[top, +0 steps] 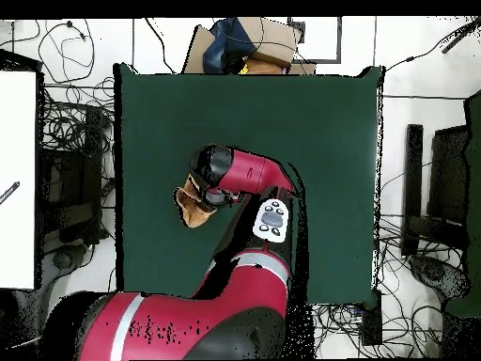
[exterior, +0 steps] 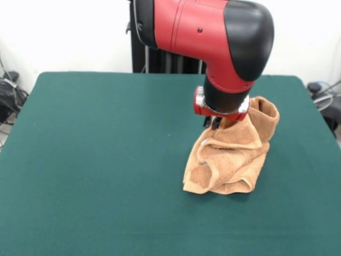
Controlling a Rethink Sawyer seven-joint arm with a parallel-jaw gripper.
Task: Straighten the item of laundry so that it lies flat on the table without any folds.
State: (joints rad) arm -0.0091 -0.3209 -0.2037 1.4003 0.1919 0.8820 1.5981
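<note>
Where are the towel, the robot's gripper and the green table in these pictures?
towel [exterior: 234, 154]: front view, on its bunched, crumpled middle.
gripper [exterior: 215, 124]: front view, on the dark tips below the red wrist, at the towel's top.
table [exterior: 96, 160]: front view, on bare green top.

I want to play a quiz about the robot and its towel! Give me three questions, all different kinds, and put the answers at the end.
1. True or false: the towel lies flat on the table.
2. Pick one. The towel's colour is: A blue, B tan-orange, C white.
3. Fill the gap: in the front view, the pincer is right above the ____.

Key
1. False: it is bunched up, with one part lifted under the pincer and the rest crumpled on the green top.
2. B.
3. Towel. The pincer's tips are buried in the cloth, so I cannot tell how it grips.
</note>
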